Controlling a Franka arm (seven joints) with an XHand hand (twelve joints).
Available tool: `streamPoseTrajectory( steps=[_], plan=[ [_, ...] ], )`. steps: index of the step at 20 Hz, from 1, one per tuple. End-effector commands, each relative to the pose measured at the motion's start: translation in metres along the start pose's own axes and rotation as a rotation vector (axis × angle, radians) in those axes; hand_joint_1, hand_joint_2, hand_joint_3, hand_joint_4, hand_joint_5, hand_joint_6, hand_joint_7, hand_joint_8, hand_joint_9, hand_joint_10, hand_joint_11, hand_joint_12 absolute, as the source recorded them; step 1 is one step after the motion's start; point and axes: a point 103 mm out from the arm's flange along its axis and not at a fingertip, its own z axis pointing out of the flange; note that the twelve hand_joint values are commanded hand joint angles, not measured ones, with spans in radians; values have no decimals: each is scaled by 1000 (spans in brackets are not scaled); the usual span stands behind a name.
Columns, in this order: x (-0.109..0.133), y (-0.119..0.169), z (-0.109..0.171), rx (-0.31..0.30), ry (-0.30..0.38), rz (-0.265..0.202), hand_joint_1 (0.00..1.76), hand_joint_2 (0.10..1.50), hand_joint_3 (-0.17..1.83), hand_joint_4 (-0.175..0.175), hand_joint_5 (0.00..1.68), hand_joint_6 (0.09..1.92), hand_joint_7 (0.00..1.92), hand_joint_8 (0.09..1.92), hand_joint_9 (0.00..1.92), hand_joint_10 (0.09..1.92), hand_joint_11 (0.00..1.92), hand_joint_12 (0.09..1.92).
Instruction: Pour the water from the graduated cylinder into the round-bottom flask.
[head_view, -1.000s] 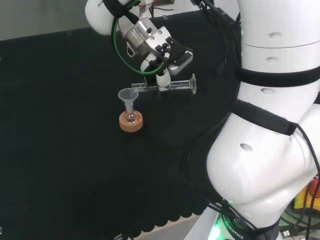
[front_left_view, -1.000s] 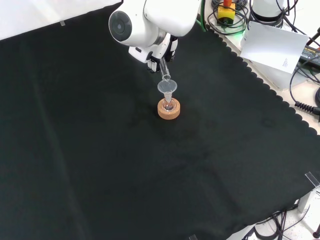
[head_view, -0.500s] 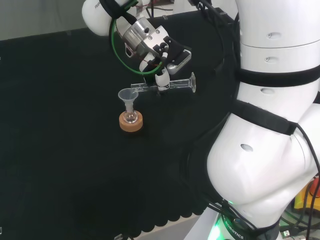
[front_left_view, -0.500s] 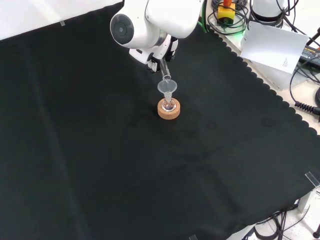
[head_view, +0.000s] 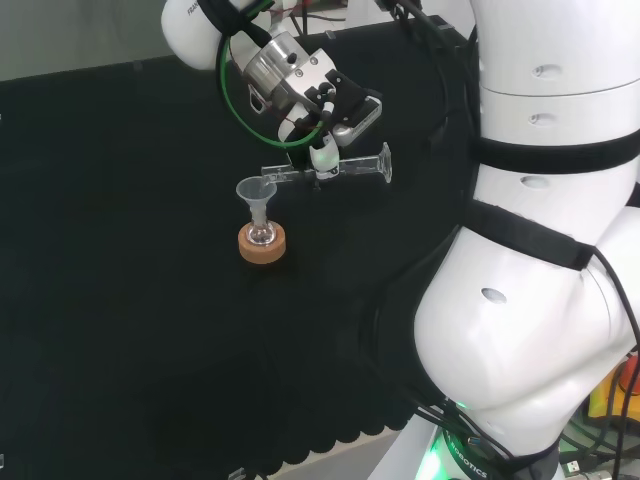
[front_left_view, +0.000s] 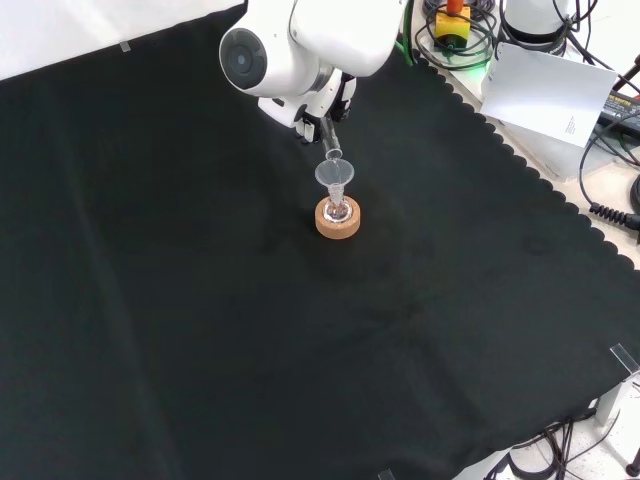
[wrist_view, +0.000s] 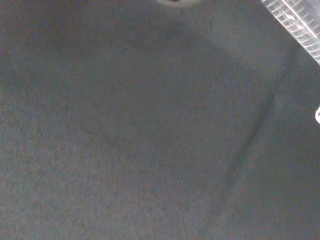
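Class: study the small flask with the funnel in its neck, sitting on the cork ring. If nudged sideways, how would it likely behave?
The flask looks top-heavy: the wide funnel stands high above it, so it would probably tip. Its clear glass is likely fragile. The cork ring probably stops it rolling.

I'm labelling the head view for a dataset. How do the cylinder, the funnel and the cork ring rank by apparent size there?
1. cylinder, longest, lying almost level in the hand.
2. funnel and cork ring: look about alike, so no ranking between them.
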Motion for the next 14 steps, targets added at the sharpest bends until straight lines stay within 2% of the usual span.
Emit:
streamPoseTrajectory(
  steps=[1,14],
  plan=[
    [0,-1,-1,11,-3,-2,1353,1160,-3,-72,963,840,887,1194,1361,222,1191,740],
    [0,-2,-4,31,-11,-3,1353,1160,-2,-71,961,842,885,1197,1360,222,1192,741]
  ],
)
